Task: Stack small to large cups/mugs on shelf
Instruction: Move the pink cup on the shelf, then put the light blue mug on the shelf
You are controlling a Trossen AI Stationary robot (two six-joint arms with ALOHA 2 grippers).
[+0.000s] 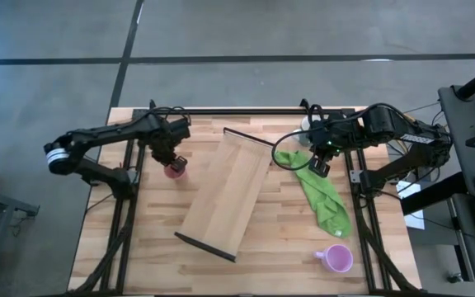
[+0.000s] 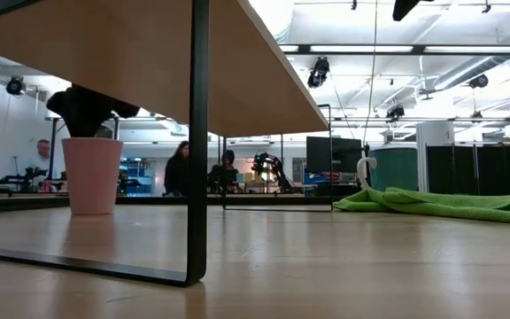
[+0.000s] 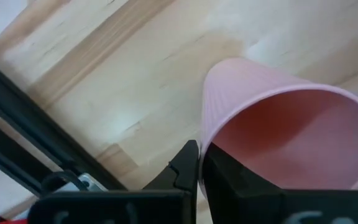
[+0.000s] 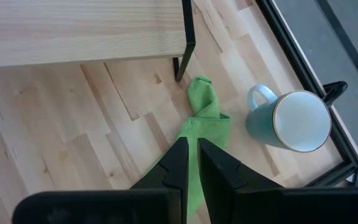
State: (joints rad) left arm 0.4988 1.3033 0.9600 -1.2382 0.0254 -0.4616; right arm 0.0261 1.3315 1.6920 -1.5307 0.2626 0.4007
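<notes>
From above, the long wooden shelf [image 1: 228,191] lies slanted across the middle of the table [image 1: 138,272], with nothing on it yet. The left gripper [image 1: 174,162] reaches in from the left side and is clamped on the rim of the small pink cup [image 1: 176,170], which sits on the table just beside the shelf's left edge, probably the first piece to go up. The right gripper [image 1: 321,165] hangs over a green cloth [image 1: 321,195]; its fingers are nearly together and grip nothing I can make out. A lilac mug [image 1: 336,258] stands well apart near the front right. At table height, the pink cup [image 2: 92,175] rests upright on the wood, dark fingers pinching its top. From the left wrist, one finger sits inside the cup [image 3: 278,137] and one outside, closed on the wall. From the right wrist, the pale mug [image 4: 291,120] stands by the table's frame, near the cloth [image 4: 201,118].
</notes>
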